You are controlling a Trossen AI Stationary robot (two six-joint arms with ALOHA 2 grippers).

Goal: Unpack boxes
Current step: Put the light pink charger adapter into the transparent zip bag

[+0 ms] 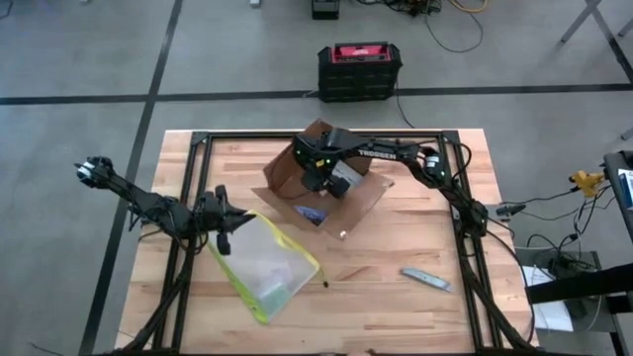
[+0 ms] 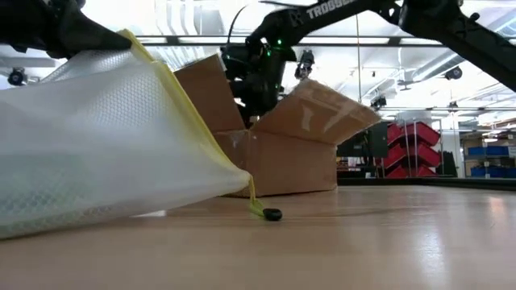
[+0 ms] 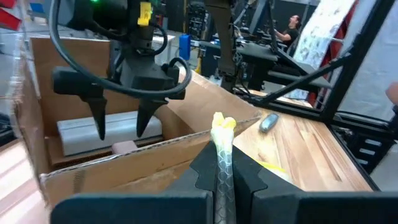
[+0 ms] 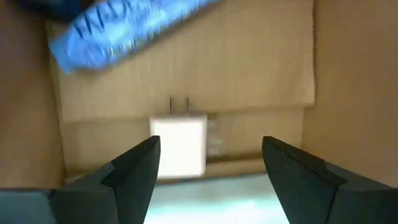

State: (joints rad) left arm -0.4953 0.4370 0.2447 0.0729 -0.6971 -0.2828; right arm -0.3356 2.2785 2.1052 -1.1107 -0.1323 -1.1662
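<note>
The carton (image 1: 321, 183) sat at the table's far centre, flaps open; the right gripper (image 3: 119, 127) hung inside it, fingers apart, a white plug (image 4: 179, 146) directly below between them; the left gripper (image 1: 226, 225), clamped on the pouch (image 1: 267, 267), was farther off.

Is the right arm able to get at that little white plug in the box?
Probably yes: the right end effector hangs open inside the carton, flaps spread, the white plug between its fingers with nothing covering it.
</note>
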